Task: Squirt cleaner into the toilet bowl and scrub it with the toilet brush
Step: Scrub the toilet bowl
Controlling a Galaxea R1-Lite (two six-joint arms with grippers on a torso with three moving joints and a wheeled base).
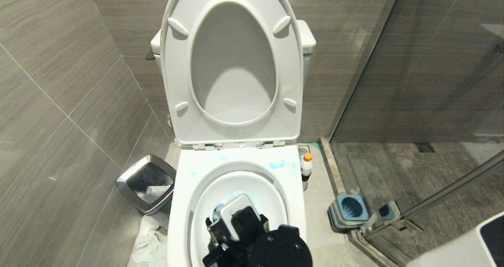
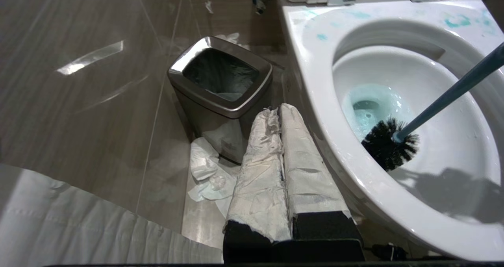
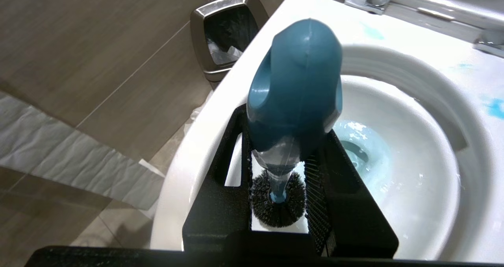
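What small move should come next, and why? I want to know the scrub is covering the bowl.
Probably sweep the toilet brush around the inner wall. The right gripper is shut on its shaft, and the bristle head sits on the near slope of the toilet bowl, above the blue-tinted water. Blue cleaner marks show on the rim.

Walls (image 1: 59, 82): grey wood-grain tile. Floor (image 1: 327, 204): pale tile, paper scraps (image 1: 147, 239) by steel bin (image 1: 146, 183). Glass shower screen (image 1: 425, 62) on rt.
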